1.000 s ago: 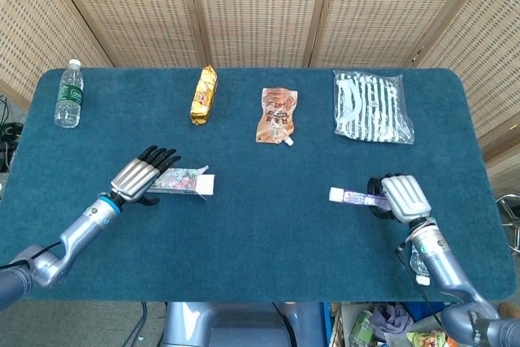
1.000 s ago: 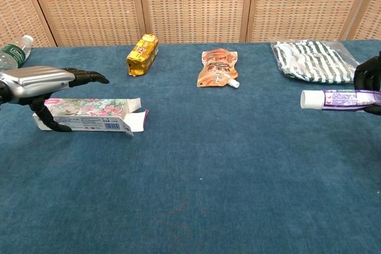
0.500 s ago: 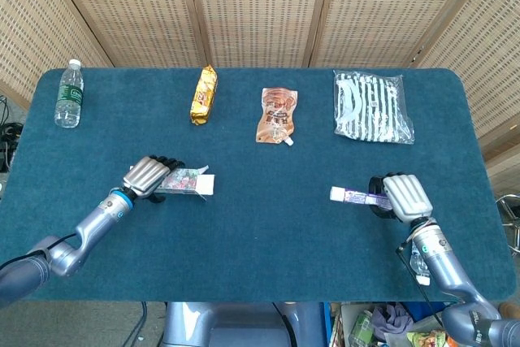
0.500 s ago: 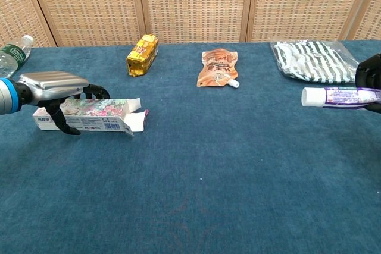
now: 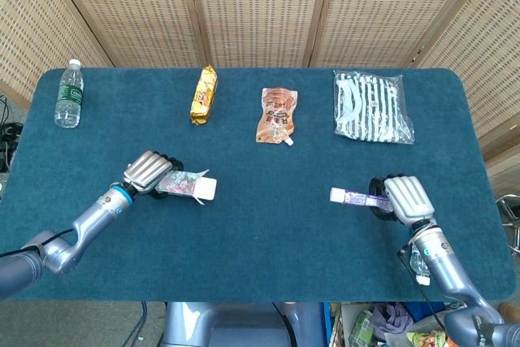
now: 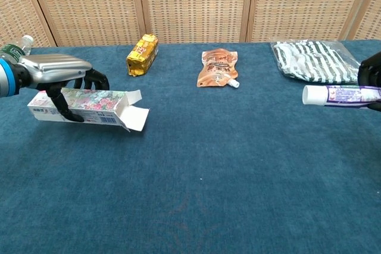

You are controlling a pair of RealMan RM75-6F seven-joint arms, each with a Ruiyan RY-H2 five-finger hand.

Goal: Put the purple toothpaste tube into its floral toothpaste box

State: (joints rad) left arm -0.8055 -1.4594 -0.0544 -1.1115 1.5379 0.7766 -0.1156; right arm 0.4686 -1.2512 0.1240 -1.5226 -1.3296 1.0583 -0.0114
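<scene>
The floral toothpaste box is held just above the table by my left hand, whose fingers wrap around its middle. Its open end with spread flaps points right. The purple toothpaste tube is gripped by my right hand at its back end, with the white cap pointing left toward the box. In the chest view most of my right hand is cut off by the frame edge.
Along the back of the blue table lie a water bottle, a yellow snack pack, an orange spout pouch and a striped plastic bag.
My left hand closed over the floral box and lifted it slightly off the table, tilting its open end. The right hand with the tube barely moved.
</scene>
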